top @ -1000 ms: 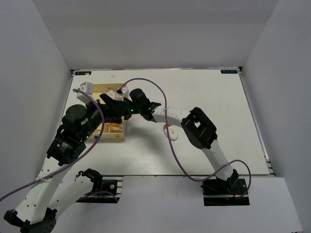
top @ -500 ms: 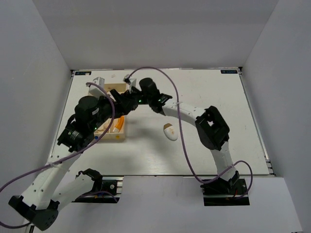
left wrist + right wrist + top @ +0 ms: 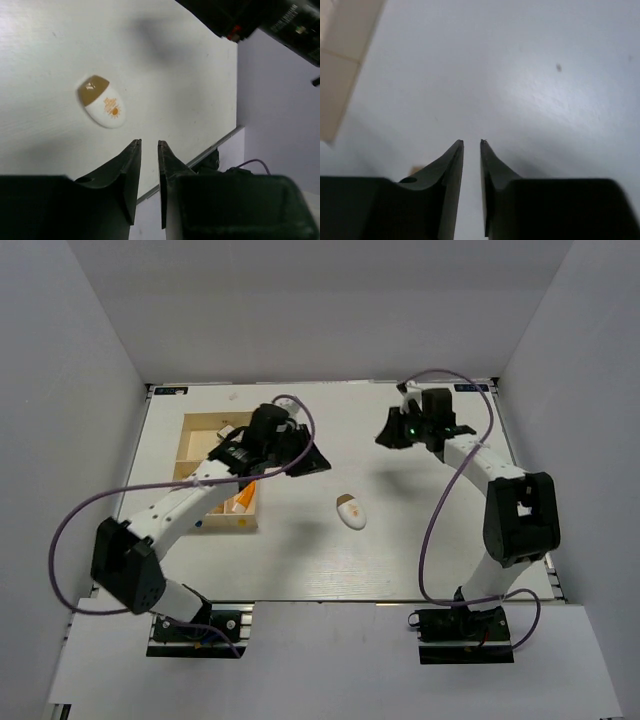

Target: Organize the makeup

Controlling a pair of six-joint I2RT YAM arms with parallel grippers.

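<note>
An egg-shaped white piece of makeup with a brown end (image 3: 350, 512) lies on the table between the arms; it also shows in the left wrist view (image 3: 102, 101). An orange tube (image 3: 240, 501) lies in the wooden tray (image 3: 197, 424). My left gripper (image 3: 318, 462) hovers just right of the tray, up and left of the egg-shaped piece. Its jaws (image 3: 149, 142) stand a narrow gap apart and hold nothing. My right gripper (image 3: 385, 437) hangs over the far middle of the table. It (image 3: 472, 142) is also narrowly open and empty.
The left arm crosses over the tray's right half and hides part of its compartments. A corner of the tray (image 3: 342, 70) shows at the top left of the right wrist view. White walls stand round the table's left, far and right sides.
Both grippers have left the tray, where they met a second ago. The right one swung far right, the left one shifted just right of the tray. Both jaws narrowed.
</note>
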